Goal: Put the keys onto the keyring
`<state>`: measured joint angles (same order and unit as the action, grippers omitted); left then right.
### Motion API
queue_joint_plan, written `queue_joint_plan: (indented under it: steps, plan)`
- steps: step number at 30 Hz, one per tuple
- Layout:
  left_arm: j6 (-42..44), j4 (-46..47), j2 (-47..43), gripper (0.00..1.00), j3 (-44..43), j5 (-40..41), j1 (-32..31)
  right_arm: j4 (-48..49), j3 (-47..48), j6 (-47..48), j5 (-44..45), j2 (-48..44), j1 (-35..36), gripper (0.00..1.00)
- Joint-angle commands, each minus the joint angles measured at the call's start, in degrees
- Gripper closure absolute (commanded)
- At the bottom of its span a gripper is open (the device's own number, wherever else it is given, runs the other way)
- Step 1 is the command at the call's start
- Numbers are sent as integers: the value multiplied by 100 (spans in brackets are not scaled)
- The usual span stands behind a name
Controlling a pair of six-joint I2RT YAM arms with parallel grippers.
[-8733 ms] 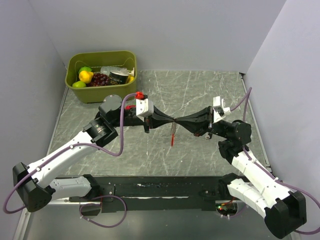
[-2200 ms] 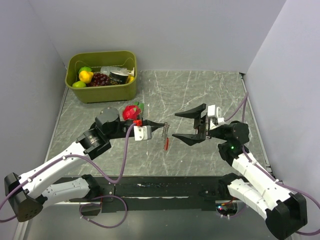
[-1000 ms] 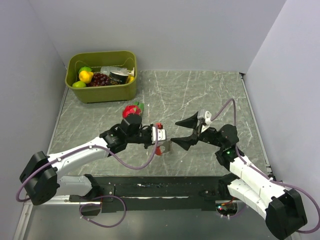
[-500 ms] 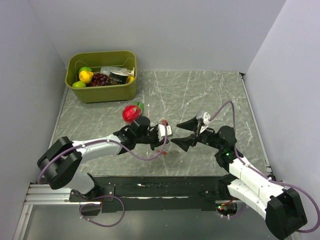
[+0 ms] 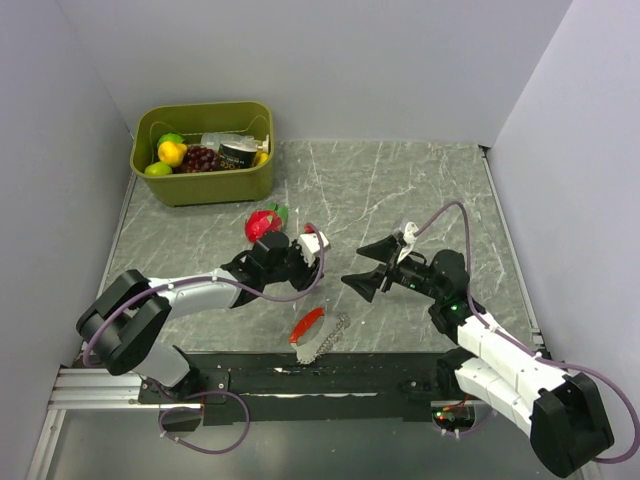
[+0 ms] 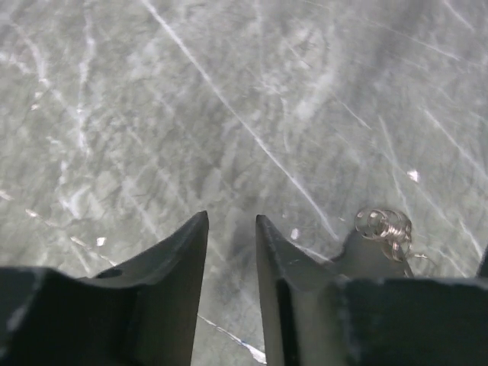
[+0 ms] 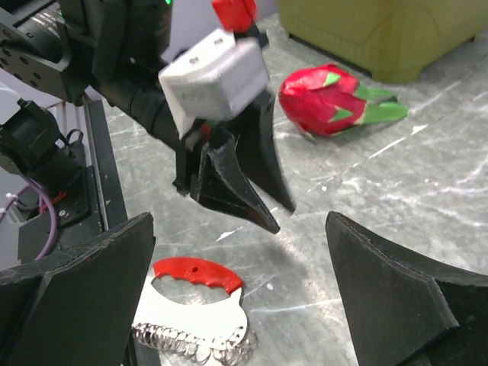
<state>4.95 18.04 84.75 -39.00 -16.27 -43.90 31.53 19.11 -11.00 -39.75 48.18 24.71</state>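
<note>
- The keyring (image 5: 308, 326) lies flat on the table (image 5: 400, 190) close to the near edge, red handle up-left and silvery rings to the right. Nobody has hold of it.
- The left gripper (image 7: 271, 213) hangs steeply tilted above the marble. Its jaws show only a narrow gap in its own wrist view, with nothing between them.
- The right gripper (image 5: 365, 267) is spread wide and carries nothing, pointing across toward the left one.
- From above, the keyring sits nearer the arm bases than either set of fingertips, roughly between the two arms and apart from both.
- In the right wrist view it shows low in the frame, nearer the left finger.
- My read is that it's light, with a red handle on a stiff pale plate edged with metal rings, and will slide on smooth stone.
- The best hold looks like the red handle, pinched across its thin width. The rings would likely slip through the pads.
- I can't make out any keys.
- The dragon fruit toy (image 5: 263, 224) sits behind the left wrist, well clear.
</note>
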Motion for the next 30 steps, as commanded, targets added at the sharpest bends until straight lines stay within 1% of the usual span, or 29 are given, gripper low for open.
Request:
queue_joint_plan:
  steps: [1, 2, 3, 4, 5, 8, 10, 11, 12, 13, 14, 16, 18, 19, 20, 23, 26, 27, 30]
  plan:
    - [-302, 524, -213, 51, 77, 274, 83, -217, 188, -147, 213, 77, -19, 0]
    - [-337, 577, -300, 47, 95, 274, 92, -391, 224, -182, 274, 112, -19, 0]
    - [-450, 638, -327, 39, 95, 282, 118, -497, 268, -261, 318, 182, -19, 0]
    - [-477, 630, -362, 36, 51, 274, 162, -594, 381, -331, 379, 226, -27, 0]
    - [-712, 622, -380, 34, 16, 178, 197, -734, 452, -376, 423, 279, -19, 0]
    - [-1065, 490, -372, 25, -98, 46, 320, -1481, 856, -288, 441, 507, -27, 0]
    - [-1373, 411, -363, 18, -142, 28, 417, -2096, 1154, -200, 607, 718, -19, 0]
    - [-1478, 376, -363, 17, -160, 10, 461, -2350, 1260, -279, 791, 806, -19, 0]
    - [-1688, 358, -363, 17, -169, -190, 522, -2605, 1401, -401, 976, 1033, -19, 0]
    - [-1795, 349, -363, 16, -169, -314, 645, -3121, 1681, -342, 1039, 1183, -27, 0]
    - [-2013, 340, -389, 15, -169, -472, 715, -3396, 1788, -289, 1022, 1324, -19, 0]
    - [-2191, 314, -441, 14, -143, -754, 838, -3644, 1868, -253, 838, 1702, -1, 0]
    - [-2367, 227, -477, 14, -116, -816, 848, -3689, 1851, -253, 758, 1921, 60, 0]
    - [-2419, 148, -468, 14, -125, -799, 848, -3750, 1816, -244, 767, 1984, 200, 0]
    - [-2516, -123, -451, 14, -142, -799, 848, -3820, 1815, -227, 836, 2045, 297, 0]
    - [-2674, -494, -407, 15, -134, -676, 848, -4179, 1850, -191, 1213, 2344, 788, 0]
    - [-2806, -443, -556, 15, 94, -579, 857, -4287, 1789, -436, 1233, 2713, 965, 7]
    - [-2824, -425, -608, 15, 190, -535, 848, -4261, 1693, -507, 1224, 2836, 966, 13]
    - [-2842, -433, -784, 15, 244, -360, 848, -4138, 1543, -745, 1215, 3004, 974, 23]
